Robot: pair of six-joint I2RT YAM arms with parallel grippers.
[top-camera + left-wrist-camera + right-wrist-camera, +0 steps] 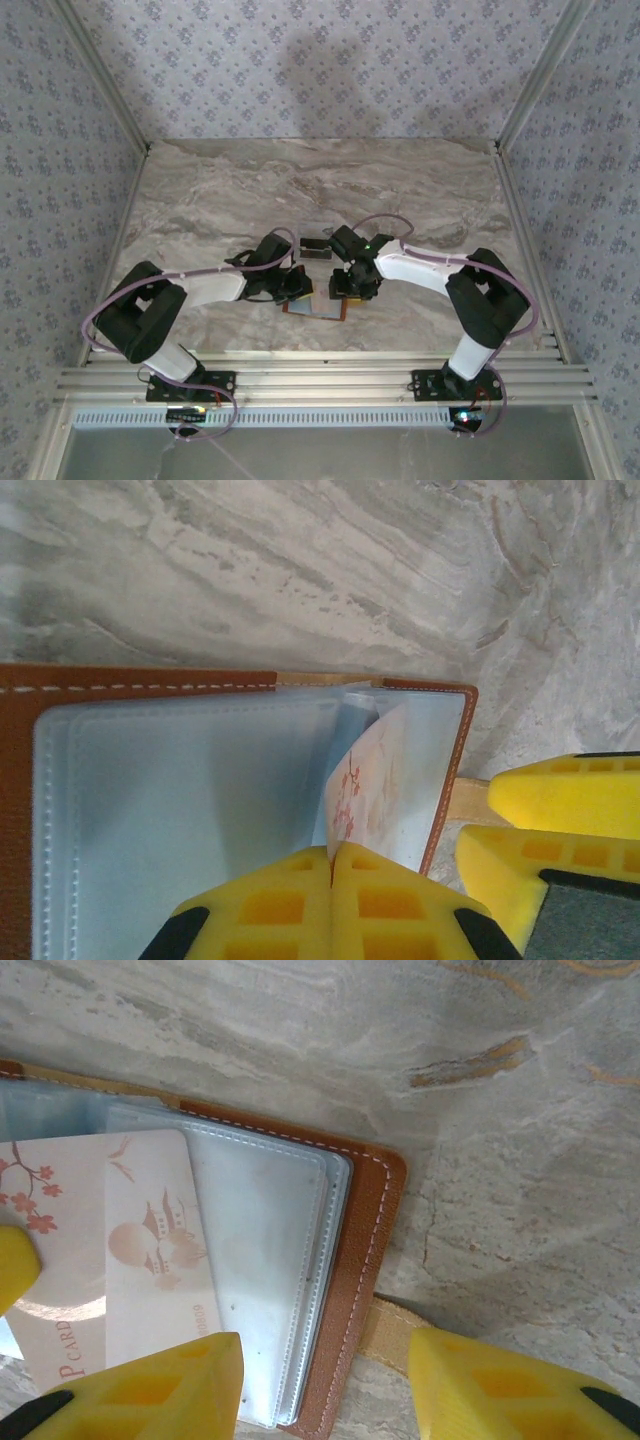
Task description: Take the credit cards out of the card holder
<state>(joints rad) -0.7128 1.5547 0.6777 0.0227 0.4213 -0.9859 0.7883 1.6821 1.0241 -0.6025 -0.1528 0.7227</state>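
Observation:
The card holder [322, 311] lies open on the marble table between my two arms, with orange-brown leather and grey-blue plastic sleeves [180, 810]. My left gripper [333, 852] is shut on the edge of a pale credit card [368, 785] with a red blossom print, which stands partly out of a sleeve. In the right wrist view the same card [120, 1250] shows a pagoda drawing. My right gripper [320, 1360] is open, its fingers straddling the holder's right rim [365, 1260] and tan side tab [385, 1325]. The two grippers [297, 290] [357, 287] sit close together over the holder.
A small rectangular object with two dark strips lies on the table just behind the grippers. Patterned walls with metal rails close in the table on three sides. My right gripper's yellow fingers [560, 820] appear at the right of the left wrist view.

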